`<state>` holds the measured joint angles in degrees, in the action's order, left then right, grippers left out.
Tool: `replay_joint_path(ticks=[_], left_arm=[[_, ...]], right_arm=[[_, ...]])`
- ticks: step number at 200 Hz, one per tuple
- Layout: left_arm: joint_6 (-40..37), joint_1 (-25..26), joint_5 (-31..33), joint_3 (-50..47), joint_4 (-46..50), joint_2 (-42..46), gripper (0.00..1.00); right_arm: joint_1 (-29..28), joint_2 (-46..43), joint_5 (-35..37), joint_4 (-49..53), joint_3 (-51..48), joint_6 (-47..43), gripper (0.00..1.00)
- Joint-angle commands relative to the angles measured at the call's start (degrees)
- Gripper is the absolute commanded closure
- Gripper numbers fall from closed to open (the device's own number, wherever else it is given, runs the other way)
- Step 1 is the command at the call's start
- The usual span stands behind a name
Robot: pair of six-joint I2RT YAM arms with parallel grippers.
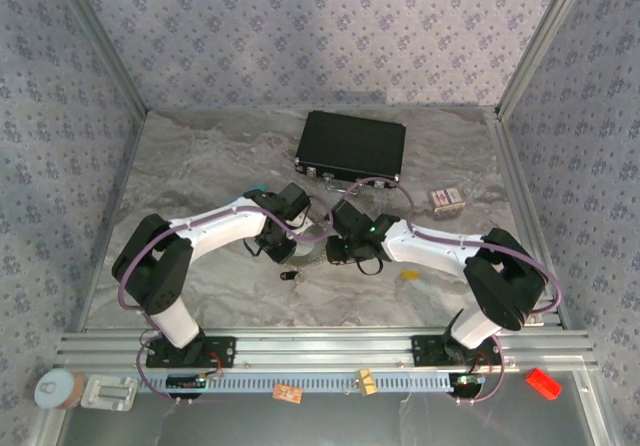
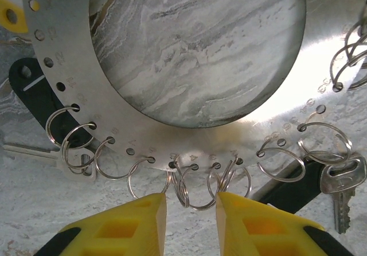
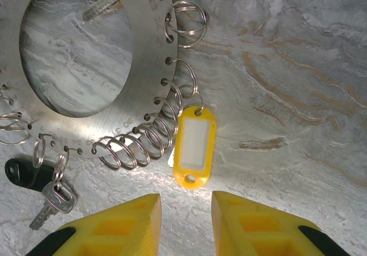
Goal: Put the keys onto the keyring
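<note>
Your flat grey-silver metal keyring [image 1: 312, 234] lies on the marble table [image 1: 200, 166] between both claws. The left gripper [image 2: 191, 221] hangs spread at the keyring's rim, yellow fingers empty, just short of the small wire split rings [image 2: 189, 190]. The right gripper [image 3: 186, 221] is spread and empty too, beside the yellow oval tag [image 3: 194, 147] hooked on the keyring. A silver key [image 2: 341, 181] hangs there as well. You seem to be between keys: a small dark key [image 1: 289, 276] hangs from a split ring on the keyring. Next, one claw should pin the keyring while the other fetches that key.
</note>
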<state>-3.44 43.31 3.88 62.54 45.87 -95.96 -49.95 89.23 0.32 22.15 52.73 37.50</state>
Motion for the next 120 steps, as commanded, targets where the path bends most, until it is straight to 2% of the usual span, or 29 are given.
replay_joint_path(ticks=[1, 51, 120], left_arm=[[0.10, 0.21, 1.11, 0.89, 2.91, -1.95, 0.72], [0.02, -0.33, 2.76, 0.65, 3.35, -2.75, 0.73], [0.06, -0.42, 1.59, 0.42, 3.22, -3.64, 0.73]], right_arm=[[-0.64, -2.38, 1.30, 0.03, 0.36, -0.24, 0.70], [-0.66, -2.22, 1.43, 0.07, 0.36, -0.14, 0.70], [-0.66, -2.04, 1.29, 0.03, 0.36, -0.13, 0.70]])
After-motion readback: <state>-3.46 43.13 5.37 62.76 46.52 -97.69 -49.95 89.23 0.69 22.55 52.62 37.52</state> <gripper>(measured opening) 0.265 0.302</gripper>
